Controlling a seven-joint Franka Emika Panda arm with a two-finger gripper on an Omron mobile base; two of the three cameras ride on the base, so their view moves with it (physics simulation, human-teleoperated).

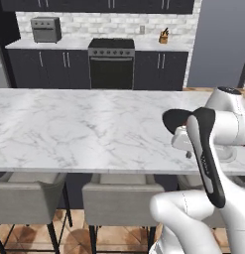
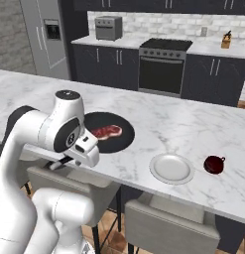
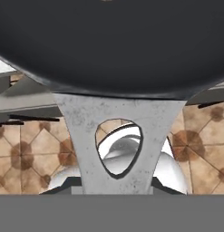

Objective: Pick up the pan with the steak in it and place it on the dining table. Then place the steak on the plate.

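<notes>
Pan (image 2: 114, 136) with steak (image 2: 107, 131) sits at left-centre on dining table (image 2: 193, 124), jaws closed on its handle (image 3: 119, 136); next: release, then move steak to plate (image 2: 171, 168).

No readable text, labels, brands or numbers anywhere. Checked oven (image 1: 111, 62) front, toaster oven (image 1: 46, 29), fridge (image 2: 48, 37) door panel, cabinets: all blank or too blurred to read. Nothing printed on pan (image 2: 108, 131) or plate (image 2: 171, 168) either.

Black pan (image 2: 110, 132); red steak (image 2: 107, 131), whitish marbling; white grey-veined dining table (image 2: 173, 124); pale plate (image 2: 171, 168).
</notes>
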